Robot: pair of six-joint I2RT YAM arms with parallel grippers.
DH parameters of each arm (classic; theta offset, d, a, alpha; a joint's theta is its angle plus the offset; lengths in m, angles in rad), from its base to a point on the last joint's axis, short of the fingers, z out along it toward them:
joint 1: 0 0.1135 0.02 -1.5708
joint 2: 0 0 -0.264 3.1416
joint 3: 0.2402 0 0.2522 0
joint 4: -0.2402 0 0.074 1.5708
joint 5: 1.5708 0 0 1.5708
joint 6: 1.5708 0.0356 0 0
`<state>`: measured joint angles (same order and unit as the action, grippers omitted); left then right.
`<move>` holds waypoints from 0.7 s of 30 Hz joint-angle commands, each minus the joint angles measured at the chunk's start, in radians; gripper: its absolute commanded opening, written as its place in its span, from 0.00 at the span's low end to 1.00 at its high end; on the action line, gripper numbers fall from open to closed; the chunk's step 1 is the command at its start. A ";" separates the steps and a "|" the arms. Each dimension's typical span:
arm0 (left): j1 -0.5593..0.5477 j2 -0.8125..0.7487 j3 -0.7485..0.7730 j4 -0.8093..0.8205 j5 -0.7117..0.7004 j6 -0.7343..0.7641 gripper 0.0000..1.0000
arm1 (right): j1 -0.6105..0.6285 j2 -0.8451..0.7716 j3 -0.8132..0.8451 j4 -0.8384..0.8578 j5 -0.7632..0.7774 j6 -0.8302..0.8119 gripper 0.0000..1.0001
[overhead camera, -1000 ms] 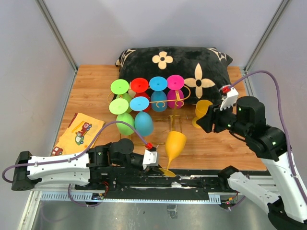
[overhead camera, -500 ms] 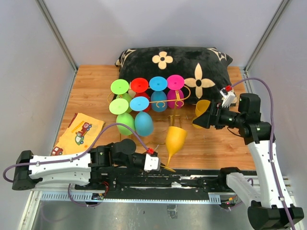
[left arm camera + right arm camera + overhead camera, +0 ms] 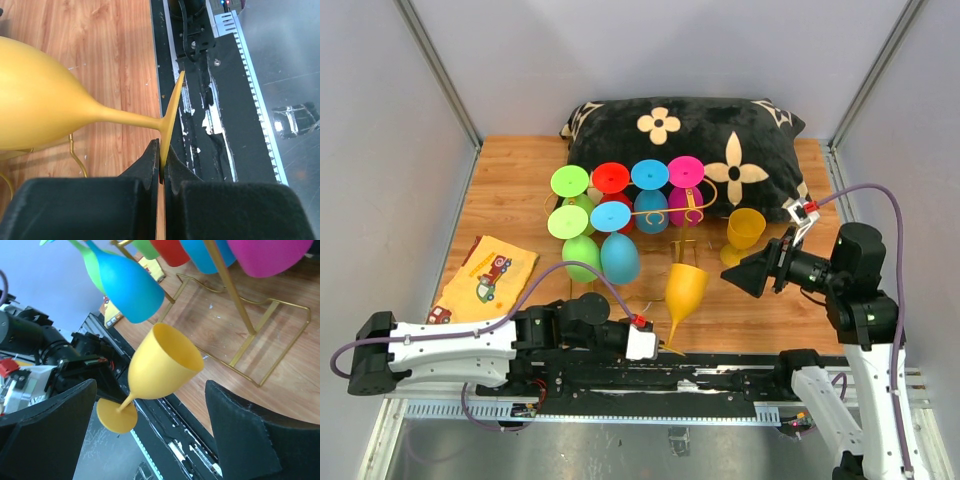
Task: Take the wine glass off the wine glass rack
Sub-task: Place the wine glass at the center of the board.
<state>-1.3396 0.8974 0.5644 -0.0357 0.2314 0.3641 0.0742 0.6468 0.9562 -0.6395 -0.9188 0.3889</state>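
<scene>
While the left tool (image 3: 161, 150) is clamped on the rim of its round foot, the yellow wine glass (image 3: 685, 290) hangs tilted on the near side of the wine glass rack (image 3: 685, 213). Its bowl points toward the far side and its foot sits over the black rail at the near edge of the surface (image 3: 520, 200). From the left wrist, the foot is seen edge-on, pinched between the two dark fingers (image 3: 150, 157), with the stem running left to the bowl. A bit of the rack's gold base wire shows just under that bowl. The glass is off the rack's upper rails. Green, red, blue and magenta glasses hang upside down from those rails.

The right tool (image 3: 745, 272) hovers to the right of the held glass with its fingers wide apart and nothing between them, facing the glass. A second yellow glass (image 3: 744, 232) stands upright on the surface just right of the rack. A black pillow (image 3: 720, 135) with cream flowers lies behind the rack, and a picture booklet (image 3: 485, 275) lies at the near left.
</scene>
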 commanded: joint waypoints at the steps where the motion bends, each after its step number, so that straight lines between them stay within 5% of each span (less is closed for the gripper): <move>1: -0.009 0.001 -0.010 0.054 -0.018 0.055 0.01 | -0.015 -0.040 -0.012 0.058 -0.104 -0.002 0.90; 21: -0.009 0.013 0.016 -0.003 -0.023 0.140 0.01 | 0.016 0.114 0.002 0.027 -0.291 0.114 0.75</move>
<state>-1.3396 0.9154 0.5568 -0.0349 0.1974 0.4606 0.0746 0.7654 0.9508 -0.6109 -1.1355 0.4911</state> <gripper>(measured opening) 0.025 0.757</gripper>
